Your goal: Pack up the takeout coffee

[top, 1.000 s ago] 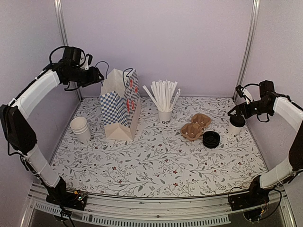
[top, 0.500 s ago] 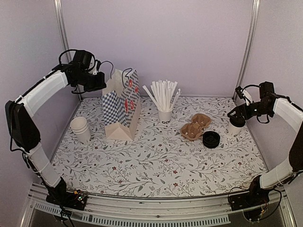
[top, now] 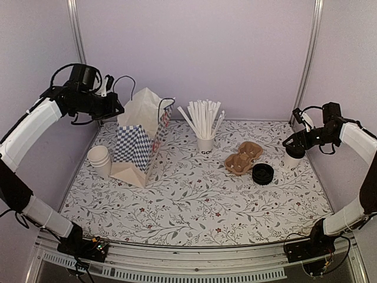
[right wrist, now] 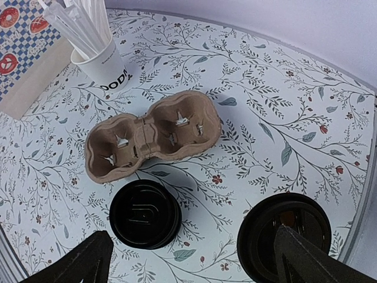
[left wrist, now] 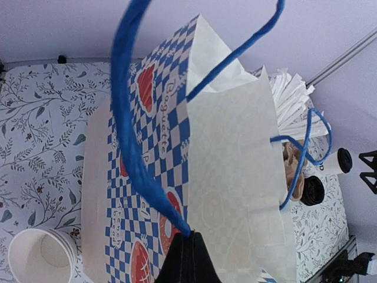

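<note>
We've got the takeout coffee (top: 291, 161) upright at the table's (top: 194, 206) 3 o'clock edge: small white paper cup, round black lid on, any print too small to read. Right gripper (top: 296, 143) hangs just above it, fingers wide apart, holding nothing. Stack of black lids (top: 263, 173) is at the cup's 8 o'clock, cardboard carrier (top: 242, 158) at its 9. Left gripper (top: 115, 106) is clamped tight on the paper bag's (top: 136, 147) blue handle (left wrist: 126, 118), bag tilted.
</note>
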Controlling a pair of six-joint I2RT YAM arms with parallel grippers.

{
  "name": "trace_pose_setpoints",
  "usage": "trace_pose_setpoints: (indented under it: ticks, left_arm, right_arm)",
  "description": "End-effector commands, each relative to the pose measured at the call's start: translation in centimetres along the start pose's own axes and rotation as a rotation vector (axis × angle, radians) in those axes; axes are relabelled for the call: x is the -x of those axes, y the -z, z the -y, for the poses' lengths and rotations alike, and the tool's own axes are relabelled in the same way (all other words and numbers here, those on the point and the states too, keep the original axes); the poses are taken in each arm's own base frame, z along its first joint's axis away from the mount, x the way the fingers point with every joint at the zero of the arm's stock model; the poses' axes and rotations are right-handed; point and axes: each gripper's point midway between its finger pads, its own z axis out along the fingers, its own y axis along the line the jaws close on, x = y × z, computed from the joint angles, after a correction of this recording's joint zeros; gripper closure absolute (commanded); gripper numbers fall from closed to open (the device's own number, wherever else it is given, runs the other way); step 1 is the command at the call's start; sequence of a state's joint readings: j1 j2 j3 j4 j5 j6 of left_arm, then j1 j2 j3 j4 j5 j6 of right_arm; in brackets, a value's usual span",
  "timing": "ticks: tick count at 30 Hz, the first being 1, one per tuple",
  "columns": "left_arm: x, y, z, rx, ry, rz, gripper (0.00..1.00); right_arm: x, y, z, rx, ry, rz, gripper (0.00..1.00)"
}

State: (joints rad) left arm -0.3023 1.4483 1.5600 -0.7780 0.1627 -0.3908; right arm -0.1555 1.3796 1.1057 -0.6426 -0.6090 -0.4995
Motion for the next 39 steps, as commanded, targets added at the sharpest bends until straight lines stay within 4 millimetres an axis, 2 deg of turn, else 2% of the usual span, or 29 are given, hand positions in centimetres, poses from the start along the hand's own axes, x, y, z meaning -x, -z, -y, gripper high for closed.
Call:
trace_pose_setpoints:
  ticks: [1, 5, 9, 18, 20, 22, 28, 32, 36, 39]
  left_arm:
    - [-3.5, 1.8, 1.5, -0.091, 0.043, -0.048, 1.0]
    - [-5.5, 4.3, 3.2, -0.199, 0.029, -0.061, 1.0]
    - [-7.8, 5.8, 5.5, -0.344, -0.001, -0.117, 1.0]
    - [-10.5, 9.1, 7.5, -0.487, -0.065, -0.159, 1.0]
    - [-11.0, 9.3, 7.8, -0.51, -0.077, -0.173, 1.0]
    - [-11.4, 9.4, 8.3, -0.547, -0.087, -0.185, 1.0]
    - [-12.4, 10.0, 11.7, -0.734, -0.161, -0.223, 1.0]
    - [-12.6, 9.9, 13.9, -0.844, -0.213, -0.255, 1.0]
    - [-13.2, 8.8, 15.0, -0.889, -0.252, -0.311, 1.0]
    - [-13.6, 6.8, 15.0, -0.858, -0.273, -0.365, 1.0]
  right_arm:
    - [0.6, 0.4, -0.3, 0.014, 0.017, 0.02, 0.01]
    - [1.2, 0.5, -0.9, 0.043, 0.038, 0.03, 0.01]
    - [1.8, 0.2, -1.7, 0.066, 0.066, 0.019, 0.01]
    - [2.5, -1.7, -3.5, 0.098, 0.19, -0.078, 0.01]
    - [2.3, -2.1, -3.6, 0.104, 0.208, -0.096, 0.01]
    - [2.1, -2.9, -5.2, 0.133, 0.252, -0.12, 0.01]
    - [-0.2, -4.6, -7.8, 0.183, 0.34, -0.19, 0.01]
    - [-1.3, -4.8, -9.1, 0.218, 0.371, -0.198, 0.01]
    - [-2.5, -5.1, -8.9, 0.208, 0.374, -0.23, 0.01]
    - [-3.1, -5.1, -8.9, 0.204, 0.393, -0.241, 0.01]
